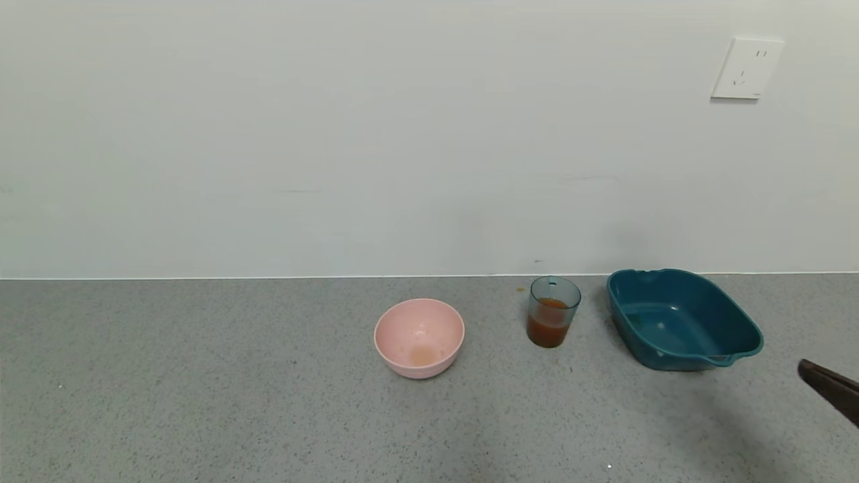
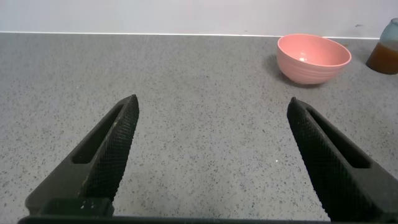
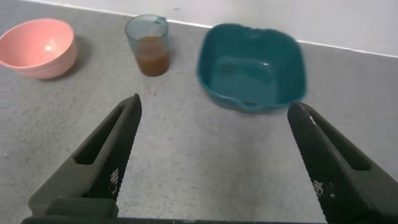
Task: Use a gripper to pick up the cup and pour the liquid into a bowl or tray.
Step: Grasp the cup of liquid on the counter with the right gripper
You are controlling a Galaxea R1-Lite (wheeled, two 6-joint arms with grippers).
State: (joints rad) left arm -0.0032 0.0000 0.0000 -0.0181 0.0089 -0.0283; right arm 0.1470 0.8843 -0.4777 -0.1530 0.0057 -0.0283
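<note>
The blue-green ribbed cup (image 1: 553, 311) stands upright on the grey counter, about half full of orange-brown liquid (image 1: 549, 327). It also shows in the right wrist view (image 3: 148, 45). The dark teal basin (image 1: 681, 317) sits just right of it and shows in the right wrist view (image 3: 252, 67). My right gripper (image 3: 214, 112) is open and empty, in front of the cup and basin; one finger tip (image 1: 829, 388) enters at the head view's right edge. My left gripper (image 2: 211, 106) is open and empty, over bare counter left of the bowl.
A round pink bowl (image 1: 419, 337) with a faint residue inside sits left of the cup, also in the left wrist view (image 2: 313, 57). The white wall runs close behind the vessels, with a socket (image 1: 746, 68) at upper right.
</note>
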